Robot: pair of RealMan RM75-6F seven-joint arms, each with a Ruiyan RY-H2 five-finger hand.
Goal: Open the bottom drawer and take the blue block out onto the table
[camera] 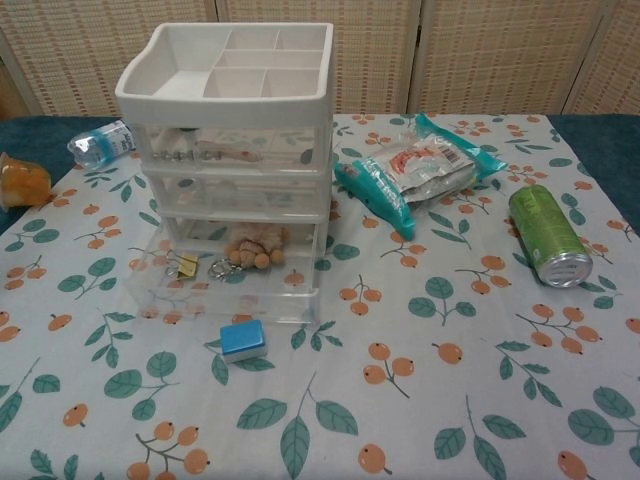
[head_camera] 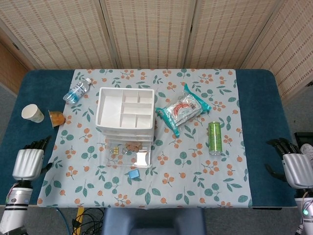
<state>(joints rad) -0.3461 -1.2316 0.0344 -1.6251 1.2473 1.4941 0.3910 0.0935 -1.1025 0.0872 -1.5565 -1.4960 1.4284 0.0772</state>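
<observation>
**Block out, drawer open**

The blue block [camera: 243, 340] lies on the table [camera: 450, 400] just before the open bottom drawer [camera: 225, 290]; it looks light, rigid, best pinched across its short sides. Left hand [head_camera: 28, 161] and right hand [head_camera: 293, 166] hold nothing, fingers loosely apart

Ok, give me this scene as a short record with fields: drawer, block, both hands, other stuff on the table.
bottom drawer: pulled open, small trinkets inside
blue block: on the tablecloth, just in front of the drawer
left hand: at the table's near left edge, holding nothing
right hand: off the right edge, holding nothing
other items: green can, snack bag, water bottle
</observation>
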